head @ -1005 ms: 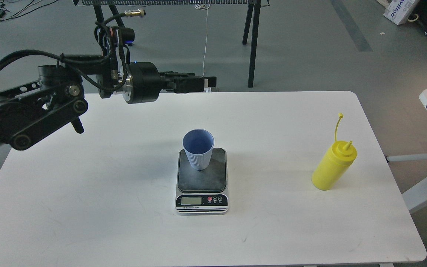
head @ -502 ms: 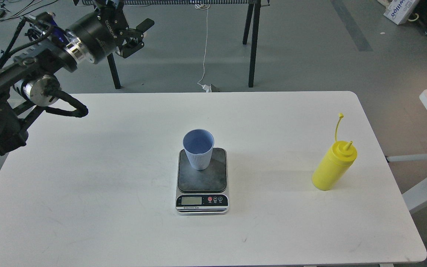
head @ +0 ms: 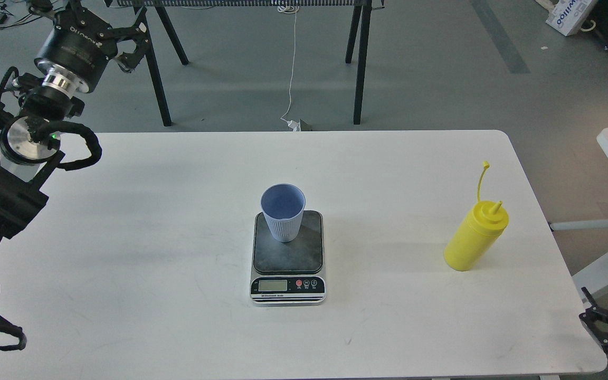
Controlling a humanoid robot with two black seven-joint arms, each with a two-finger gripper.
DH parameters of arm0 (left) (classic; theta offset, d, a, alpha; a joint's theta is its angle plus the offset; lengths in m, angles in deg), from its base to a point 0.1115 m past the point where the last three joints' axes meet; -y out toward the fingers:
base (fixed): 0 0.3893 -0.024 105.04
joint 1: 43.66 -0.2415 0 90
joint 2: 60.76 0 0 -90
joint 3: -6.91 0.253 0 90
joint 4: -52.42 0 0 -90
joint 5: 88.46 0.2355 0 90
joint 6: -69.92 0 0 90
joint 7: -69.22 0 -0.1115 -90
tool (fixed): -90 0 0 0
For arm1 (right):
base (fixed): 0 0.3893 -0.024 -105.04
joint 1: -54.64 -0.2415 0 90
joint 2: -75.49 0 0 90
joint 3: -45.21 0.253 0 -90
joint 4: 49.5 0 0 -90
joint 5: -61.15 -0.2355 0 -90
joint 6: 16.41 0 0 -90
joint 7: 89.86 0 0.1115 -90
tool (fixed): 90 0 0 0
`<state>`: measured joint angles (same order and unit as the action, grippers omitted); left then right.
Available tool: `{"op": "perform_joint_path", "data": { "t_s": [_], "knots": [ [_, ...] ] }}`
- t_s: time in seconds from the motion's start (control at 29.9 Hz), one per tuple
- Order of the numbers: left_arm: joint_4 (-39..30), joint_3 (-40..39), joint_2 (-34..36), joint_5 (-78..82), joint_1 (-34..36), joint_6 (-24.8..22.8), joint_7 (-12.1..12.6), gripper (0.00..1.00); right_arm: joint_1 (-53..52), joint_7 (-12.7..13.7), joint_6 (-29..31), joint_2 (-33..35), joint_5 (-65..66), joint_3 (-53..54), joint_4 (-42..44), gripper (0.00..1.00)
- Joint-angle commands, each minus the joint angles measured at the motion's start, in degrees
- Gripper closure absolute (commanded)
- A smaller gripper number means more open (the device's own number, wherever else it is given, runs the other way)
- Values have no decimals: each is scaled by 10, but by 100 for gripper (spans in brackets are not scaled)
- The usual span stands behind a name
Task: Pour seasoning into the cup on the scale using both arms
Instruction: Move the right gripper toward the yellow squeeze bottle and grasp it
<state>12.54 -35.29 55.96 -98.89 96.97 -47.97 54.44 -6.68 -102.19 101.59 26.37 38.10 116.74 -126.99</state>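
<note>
I am holding my left pincer [head: 131, 43] high beyond the worktop's [head: 124, 221] far left corner, fingers looking spread, gripping nothing. My right pincer [head: 607, 327] is peeking in at the lower right; I cannot tell its state. The yellow bottle [head: 475, 237] is standing untouched, well apart from the cup [head: 283, 211] sitting on the scale [head: 288, 258]. A careless reach risks toppling it.

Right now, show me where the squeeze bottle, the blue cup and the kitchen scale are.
yellow squeeze bottle [head: 474, 240], head view, middle of its body.
pale blue ribbed cup [head: 283, 224], head view, its ribbed outer wall.
kitchen scale [head: 291, 256], head view, bare part of its dark platform.
</note>
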Motion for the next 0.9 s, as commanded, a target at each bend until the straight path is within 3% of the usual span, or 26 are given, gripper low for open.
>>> {"op": "perform_joint_path", "data": {
  "t_s": [0.0, 0.44, 0.6, 0.87],
  "knots": [
    [1, -2, -3, -2, -7, 3, -3, 0, 4, 2, 0, -36, 0, -4, -18, 0],
    [1, -17, -1, -1, -20, 13, -7, 0, -119, 1, 0, -178, 118, -47, 11, 0],
    [0, -17, 0, -1, -20, 16, -7, 0, -146, 1, 0, -243, 122, -51, 64, 1],
    [-1, -16, 11, 0, -25, 13, -5, 0, -200, -1, 0, -273, 122, -85, 138, 1]
  ]
}}
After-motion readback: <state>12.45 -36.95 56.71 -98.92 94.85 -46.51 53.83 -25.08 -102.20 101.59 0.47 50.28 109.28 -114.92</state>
